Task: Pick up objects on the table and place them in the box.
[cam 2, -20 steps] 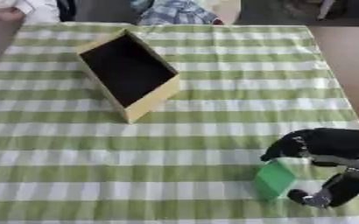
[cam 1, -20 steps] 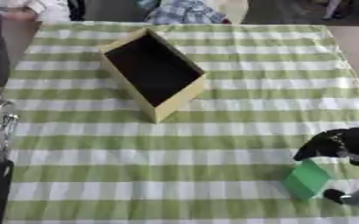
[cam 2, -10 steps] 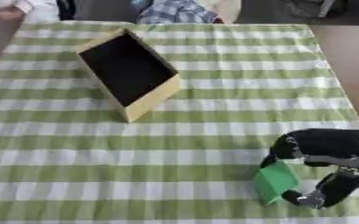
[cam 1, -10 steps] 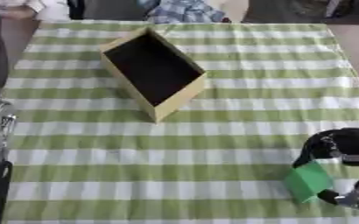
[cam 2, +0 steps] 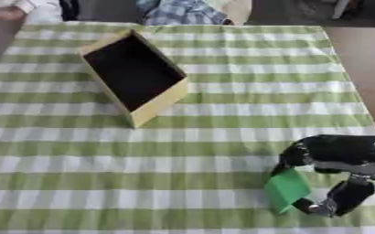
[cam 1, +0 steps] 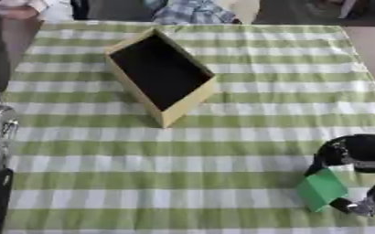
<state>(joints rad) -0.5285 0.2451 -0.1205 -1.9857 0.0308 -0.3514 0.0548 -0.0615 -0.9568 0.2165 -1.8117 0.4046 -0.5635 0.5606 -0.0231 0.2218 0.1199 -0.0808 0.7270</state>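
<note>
The green block (cam 2: 286, 189) is pinched by the right hand (cam 2: 334, 157), fingers curled round it; the box (cam 2: 133, 77) sits well up-left across the tabletop (cam 2: 222, 119).

The counter (cam 1: 247, 119) wears a cloth checked in green and white. The box (cam 1: 160, 75) is pale yellow outside and black inside. The block (cam 2: 285, 189) is plain green, and the right robot hand (cam 2: 334, 157) is black with silver joints.

Table (cam 1: 222, 151) covered with a green and white checked cloth (cam 2: 183, 155), brown floor (cam 2: 363, 55) at the right side, and blue checked fabric (cam 1: 192, 11) beyond the far edge.
</note>
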